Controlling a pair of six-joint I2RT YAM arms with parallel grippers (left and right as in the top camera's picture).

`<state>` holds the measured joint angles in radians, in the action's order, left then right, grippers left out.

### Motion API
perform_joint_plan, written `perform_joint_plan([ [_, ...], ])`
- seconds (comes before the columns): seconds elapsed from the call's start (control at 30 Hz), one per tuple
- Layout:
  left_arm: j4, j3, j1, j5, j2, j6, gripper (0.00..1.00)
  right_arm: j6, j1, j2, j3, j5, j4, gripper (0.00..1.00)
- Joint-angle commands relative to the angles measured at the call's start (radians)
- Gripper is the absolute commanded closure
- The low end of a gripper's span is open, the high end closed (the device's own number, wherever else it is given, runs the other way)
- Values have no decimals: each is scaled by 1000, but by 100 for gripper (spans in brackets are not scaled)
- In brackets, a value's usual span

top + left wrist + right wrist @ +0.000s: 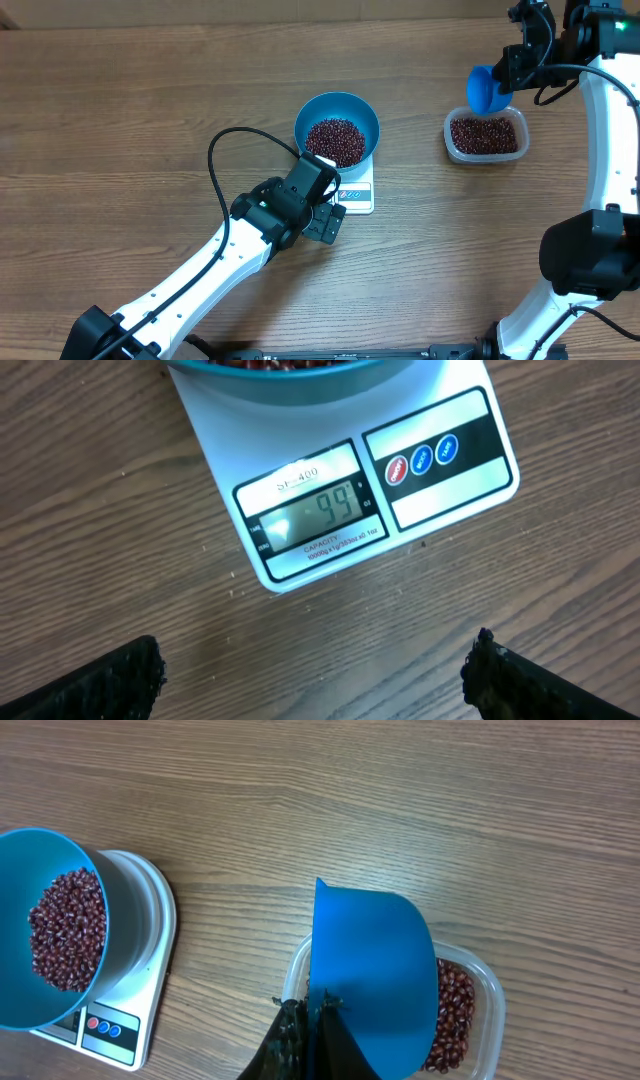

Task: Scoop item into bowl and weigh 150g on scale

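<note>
I'm hovering the left gripper [315, 660], jaws spread, below the scale [440, 480] mid-frame so its cam's reading the display. Beans [335, 140] are sitting in the bowl [366, 112]. Right gripper [310, 1020] is pinching the scoop [375, 980] over the tub [455, 150] upper right, probably for more.

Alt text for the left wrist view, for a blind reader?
A white digital scale on a wooden table shows 99 on its display, with three round buttons beside it. The rim of the blue bowl sits on it at the top edge; the left pincer stands open, fingertips in the bottom corners.
</note>
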<state>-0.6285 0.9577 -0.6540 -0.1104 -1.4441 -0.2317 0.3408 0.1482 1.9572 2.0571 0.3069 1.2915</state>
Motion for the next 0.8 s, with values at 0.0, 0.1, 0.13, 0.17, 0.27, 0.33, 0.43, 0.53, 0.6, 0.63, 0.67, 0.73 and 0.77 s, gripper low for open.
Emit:
perform_joint_plan([
  [0.0,13,27,14,-28,-1,14,0,0,-3,3,30,-3,-19,96],
  [0.1,14,63,50,-28,-1,8,0,-1,-3,3,30,-3,-33,96],
  [0.13,14,90,81,-27,-1,-12,0,-1,-3,3,30,-3,-39,96],
  [0.17,14,113,107,-27,-1,-23,0,-1,-3,3,30,-3,-42,96],
  [0.27,20,171,179,-27,-1,-34,0,-1,-3,3,30,-3,-48,96],
  [0.33,29,203,232,-27,-1,-34,0,-1,-3,3,30,-3,-48,96],
  [0.43,55,234,323,-27,-1,-36,1,0,-3,3,30,-3,-52,96],
  [0.53,81,243,424,-27,-1,-88,0,0,-3,3,30,-3,-61,96],
  [0.6,87,243,490,-21,-2,-130,0,0,-3,3,30,-3,-68,96],
  [0.63,87,243,520,-20,-2,-140,0,-1,-3,3,30,-3,-69,96],
  [0.67,87,243,549,-20,-2,-142,0,-1,-3,3,30,-3,-69,96],
  [0.73,85,243,594,-19,-2,-142,0,-1,-3,3,30,-3,-68,96],
  [0.77,84,243,612,-20,-2,-142,0,-1,-3,3,30,-3,-66,96],
])
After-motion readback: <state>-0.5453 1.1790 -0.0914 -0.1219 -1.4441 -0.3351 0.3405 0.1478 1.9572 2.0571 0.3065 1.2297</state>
